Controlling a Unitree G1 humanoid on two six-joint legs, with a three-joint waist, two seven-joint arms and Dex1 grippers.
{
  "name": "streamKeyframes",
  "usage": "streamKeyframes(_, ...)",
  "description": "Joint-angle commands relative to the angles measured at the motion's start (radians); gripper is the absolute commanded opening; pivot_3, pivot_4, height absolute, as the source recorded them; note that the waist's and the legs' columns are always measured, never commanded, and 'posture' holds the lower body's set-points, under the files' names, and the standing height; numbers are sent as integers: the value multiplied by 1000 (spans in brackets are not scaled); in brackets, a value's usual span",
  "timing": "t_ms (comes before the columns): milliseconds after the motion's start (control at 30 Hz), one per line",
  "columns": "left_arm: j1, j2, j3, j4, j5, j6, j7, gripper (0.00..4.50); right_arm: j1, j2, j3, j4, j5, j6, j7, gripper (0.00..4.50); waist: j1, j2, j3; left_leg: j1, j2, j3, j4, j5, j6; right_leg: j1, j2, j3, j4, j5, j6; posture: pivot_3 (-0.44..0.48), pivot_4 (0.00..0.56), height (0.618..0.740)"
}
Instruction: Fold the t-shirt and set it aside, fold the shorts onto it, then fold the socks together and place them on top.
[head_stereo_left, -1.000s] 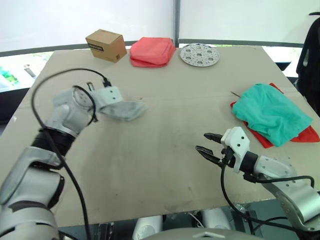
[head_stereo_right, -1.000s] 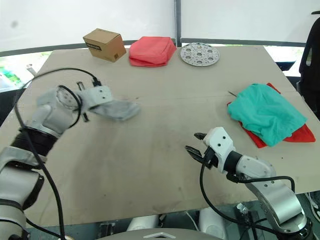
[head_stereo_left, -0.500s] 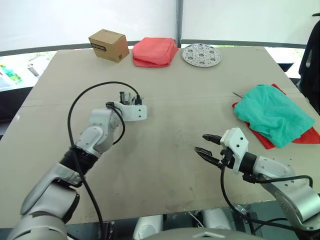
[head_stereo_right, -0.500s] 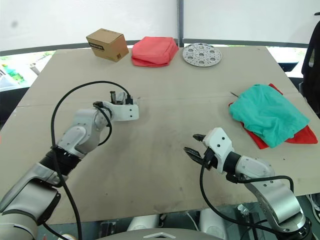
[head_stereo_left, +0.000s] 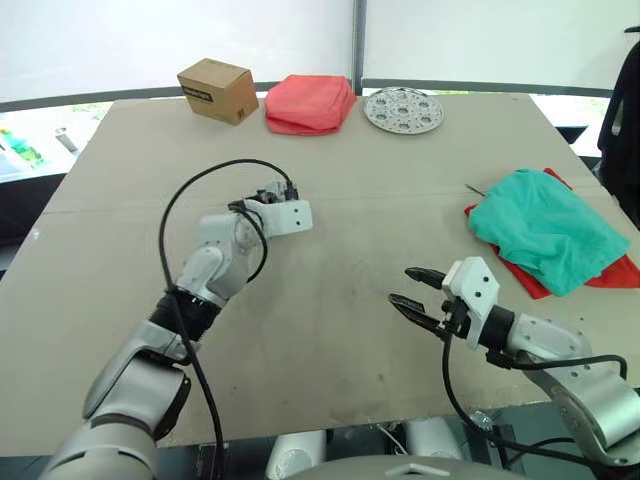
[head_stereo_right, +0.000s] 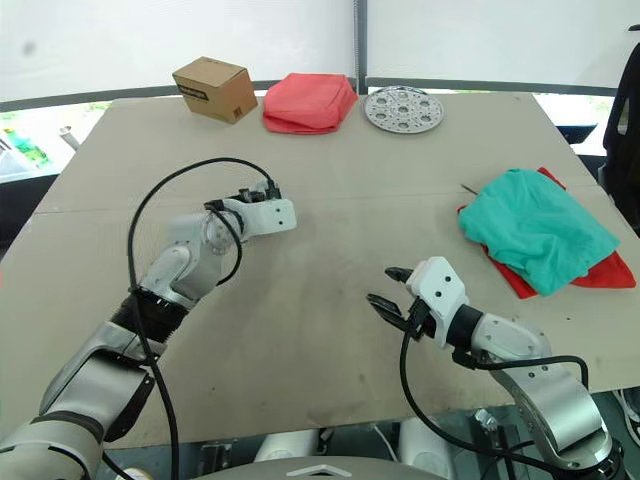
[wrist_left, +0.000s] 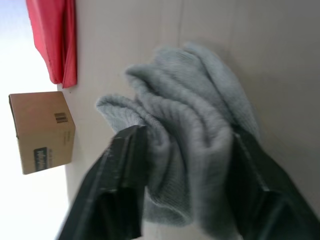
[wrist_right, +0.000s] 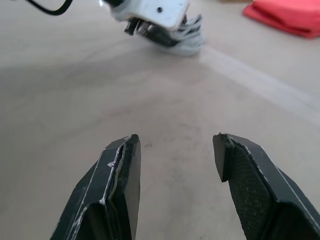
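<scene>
I had swung my left end effector (wrist_left: 182, 165), clamped on the socks (wrist_left: 187, 125), down to mid-surface (head_stereo_left: 330, 330) while the right end effector (head_stereo_left: 418, 290) hovered apart, the teal shorts (head_stereo_left: 540, 225) already on the t-shirt (head_stereo_left: 610, 270).

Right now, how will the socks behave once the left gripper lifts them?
Probably floppy: the socks bunch in soft ribbed folds between the left gripper fingers. Likely light and grippy rather than slippery. Loose ends may droop or unfold, since only the middle looks pinched.
</scene>
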Motion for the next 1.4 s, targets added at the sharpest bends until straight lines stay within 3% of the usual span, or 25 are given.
streamKeyframes(33, 34, 9, 195, -96, -226, 103, -132, 3433, -34, 39, -56, -22, 75, -16, 0, 3016, 0, 0, 0, 0, 0, 0, 0, 0, 0, 0, 0, 0, 0, 0, 0, 0, 150, 740)
streamKeyframes(67, 42, 9, 234, -116, -283, 139, -170, 3433, -42, 46, -62, -19, 88, -13, 1, 3236, -2, 0, 0, 0, 0, -1, 0, 0, 0, 0, 0, 0, 0, 0, 0, 0, 150, 740)
streamKeyframes(167, 72, 24, 353, -172, -498, 283, -324, 3433, -55, 41, -47, -14, 78, -21, 14, 4465, -2, 0, 0, 0, 1, 0, 1, 0, 0, 0, 0, 0, 0, 0, 0, 0, 150, 740)
streamKeyframes(267, 55, 43, 489, -108, -680, 410, -393, 3433, -63, 38, -37, -3, 78, -29, 24, 4465, 1, 0, 0, 0, 1, -1, 1, 0, 0, 1, 0, -1, 0, 0, 0, 0, 150, 740)
streamKeyframes(333, -6, 48, 554, -65, -803, 605, -426, 3433, -73, 40, -29, 11, 58, -39, 19, 4465, 2, 0, 0, 0, 0, -1, 1, 0, 0, 1, 0, -1, 0, 0, 0, 0, 150, 740)
streamKeyframes(467, 7, 64, 561, -87, -900, 692, -428, 3433, -73, 31, -15, 15, 45, -46, 25, 4465, 0, 0, 0, 1, -1, -2, 2, 0, 0, 2, 0, -2, 0, 0, 0, 0, 150, 740)
streamKeyframes(700, 242, 149, 411, -324, -887, 385, -477, 3433, -65, 19, -7, 19, 30, -45, 28, 4465, -13, 1, 0, 2, 2, -1, -1, 0, 0, 1, 0, 0, 0, 0, -1, 0, 150, 740)
streamKeyframes(900, 189, 97, 455, -189, -873, 330, -279, 3433, -71, 18, 5, 34, 11, -54, 29, 4465, 2, 1, 0, 2, 1, 0, 1, 0, 0, 2, -1, 1, -1, -2, -5, 0, 150, 740)
streamKeyframes(1100, 171, 126, 423, -99, -831, 262, -226, 3433, -84, 17, 20, 53, -9, -66, 33, 4465, 2, 0, 0, 2, -1, -1, 1, 0, 0, 2, 0, 1, 0, 0, -1, 0, 150, 740)
streamKeyframes(1233, 189, 134, 418, -51, -821, 241, -211, 2193, -76, 7, 18, 45, -7, -60, 40, 4500, 2, 0, 0, 2, -1, -1, 0, 0, 0, 2, 1, 0, 0, 0, -1, 0, 150, 740)
streamKeyframes(1400, 225, 158, 492, -88, -993, 402, -323, 2193, -73, -3, 9, 44, 2, -57, 51, 4500, 1, 0, 0, 2, 0, -1, 0, 0, 0, 2, 0, 1, 0, 0, -1, 0, 150, 740)
